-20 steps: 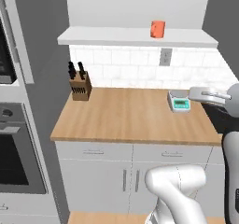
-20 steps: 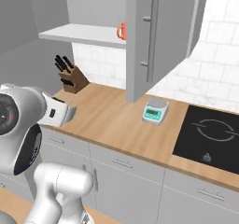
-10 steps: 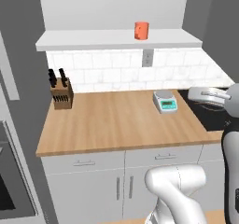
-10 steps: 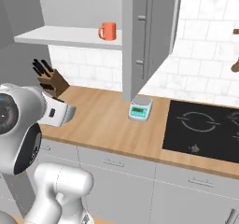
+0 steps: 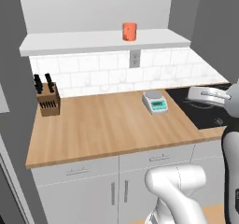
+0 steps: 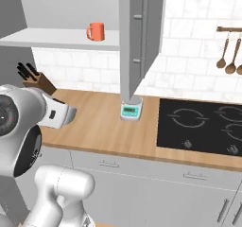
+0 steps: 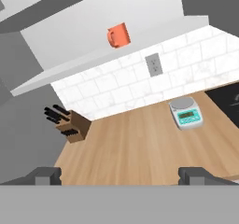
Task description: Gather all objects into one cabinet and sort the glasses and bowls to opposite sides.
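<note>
A salmon-orange cup (image 5: 129, 31) stands alone on the white shelf (image 5: 93, 42) of the open cabinet; it also shows as cup (image 6: 96, 31) and cup (image 7: 118, 35). The cabinet's grey door (image 6: 139, 37) with its long bar handle is swung open, edge toward me. My gripper (image 7: 120, 175) is open, its two dark tips wide apart with nothing between them. It hovers over the counter's front edge, well below and short of the cup. The hand (image 5: 207, 96) juts out at the right. The other cups and the wooden bowl are out of view.
On the wooden counter (image 5: 102, 125) sit a knife block (image 5: 48, 98) at the left and a small kitchen scale (image 5: 155, 101) near the back. A black cooktop (image 6: 203, 126) lies to the right, with wooden spoons (image 6: 227, 56) hanging above it. White drawers run below.
The whole picture has slid leftward in both base views, so the base has turned right. More of the cooktop now shows. The arm keeps its pose and the cup has not moved.
</note>
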Controlling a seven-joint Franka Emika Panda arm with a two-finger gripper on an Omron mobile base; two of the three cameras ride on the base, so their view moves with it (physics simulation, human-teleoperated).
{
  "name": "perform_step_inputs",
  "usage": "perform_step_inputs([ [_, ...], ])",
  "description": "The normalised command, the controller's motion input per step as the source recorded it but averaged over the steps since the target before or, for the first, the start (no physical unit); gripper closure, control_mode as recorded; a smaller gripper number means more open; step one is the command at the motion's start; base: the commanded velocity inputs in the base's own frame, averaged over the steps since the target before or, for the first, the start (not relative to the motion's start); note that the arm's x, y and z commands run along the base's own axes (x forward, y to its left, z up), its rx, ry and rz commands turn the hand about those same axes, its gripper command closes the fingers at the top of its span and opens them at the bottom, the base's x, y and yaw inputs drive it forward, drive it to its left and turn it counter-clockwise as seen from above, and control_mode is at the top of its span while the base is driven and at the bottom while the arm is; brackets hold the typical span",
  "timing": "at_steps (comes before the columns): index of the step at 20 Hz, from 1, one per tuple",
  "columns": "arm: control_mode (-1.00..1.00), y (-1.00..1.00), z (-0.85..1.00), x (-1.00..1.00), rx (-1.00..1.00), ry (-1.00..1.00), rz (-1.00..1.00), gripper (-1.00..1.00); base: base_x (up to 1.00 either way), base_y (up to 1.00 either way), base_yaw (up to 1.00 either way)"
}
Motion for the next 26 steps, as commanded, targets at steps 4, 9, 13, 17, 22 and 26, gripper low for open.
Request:
perform_step_inputs([
  [4, 1.00, 0.00, 0.00, 0.00, 0.00, 0.00, 0.00, -1.00, 0.01, 0.21, 0.00],
  [9, 1.00, 0.00, 0.00, 0.00, 0.00, 0.00, 0.00, -1.00, 0.43, 0.05, 0.00],
  [13, 1.00, 0.00, 0.00, 0.00, 0.00, 0.00, 0.00, -1.00, 0.37, 0.05, 0.00],
  [17, 1.00, 0.00, 0.00, 0.00, 0.00, 0.00, 0.00, -1.00, 0.33, 0.13, 0.08],
  [22, 1.00, 0.00, 0.00, 0.00, 0.00, 0.00, 0.00, -1.00, 0.31, 0.11, 0.08],
  [26, 1.00, 0.00, 0.00, 0.00, 0.00, 0.00, 0.00, -1.00, 0.26, 0.07, 0.05],
])
